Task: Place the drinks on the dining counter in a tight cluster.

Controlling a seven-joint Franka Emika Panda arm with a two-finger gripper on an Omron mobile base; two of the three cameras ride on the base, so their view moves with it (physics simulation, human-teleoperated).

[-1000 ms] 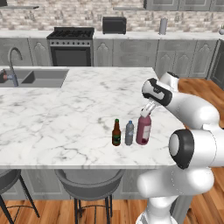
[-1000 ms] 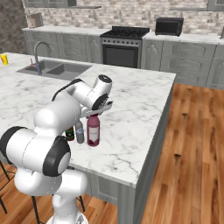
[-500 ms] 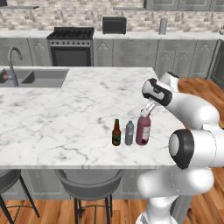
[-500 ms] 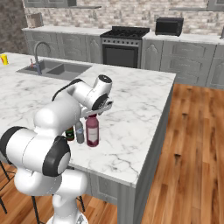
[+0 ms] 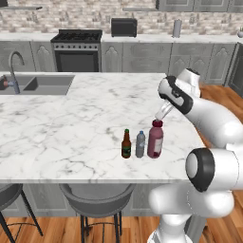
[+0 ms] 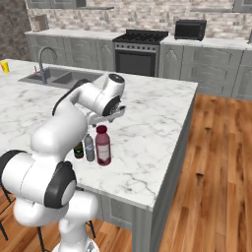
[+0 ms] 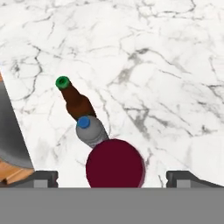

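Three drinks stand in a tight row near the front edge of the dining counter (image 5: 71,128): a slim brown bottle (image 5: 126,144), a small grey-blue bottle (image 5: 140,144) and a wider dark red bottle (image 5: 155,140). My gripper (image 5: 161,114) hovers just above the red bottle's cap, open and holding nothing. In the right base view the red bottle (image 6: 103,146), grey-blue bottle (image 6: 89,147) and brown bottle (image 6: 78,150) sit below the gripper (image 6: 106,118). Looking down from the hand, the red cap (image 7: 114,164) lies between the spread fingertips (image 7: 43,177), with the grey-blue bottle (image 7: 89,130) and brown bottle (image 7: 75,100) beyond.
A sink with a faucet (image 5: 14,71) is set in the counter's far left. Round stools (image 5: 95,194) stand under the front edge. The counter's right edge (image 6: 182,128) drops to a wood floor. A yellow cup (image 6: 5,66) sits far left.
The jaws have spread wider around the red bottle's cap and the hand has lifted slightly. The red bottle has shifted slightly towards the grey-blue bottle; the other two have stayed put.
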